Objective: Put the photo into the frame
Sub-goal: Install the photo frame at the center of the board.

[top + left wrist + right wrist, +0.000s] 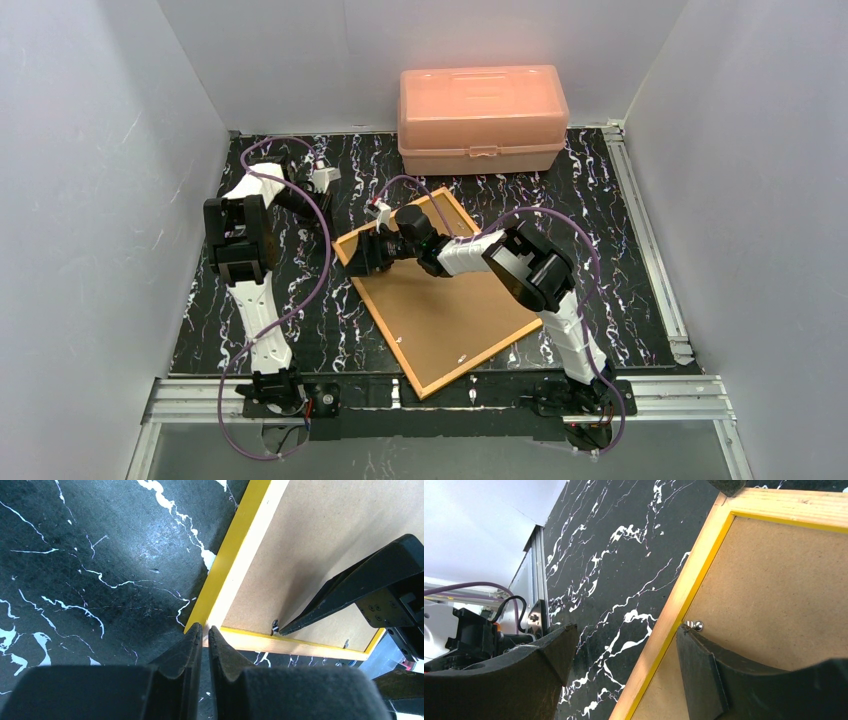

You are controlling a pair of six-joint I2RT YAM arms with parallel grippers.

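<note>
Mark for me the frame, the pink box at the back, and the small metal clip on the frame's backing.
frame (455, 320), top external view, on its brown backing board.
pink box (482, 105), top external view, on the middle of its lid.
clip (697, 625), right wrist view, on its shiny metal head.

One frame (450, 320), one salmon-pink box (482, 118), one marbled table (600, 200) and two arms, left arm (258, 320) and right arm (570, 335).

The left hand (202, 632) is pinched closed, while the right hand (624, 630) is spread wide apart.
</note>
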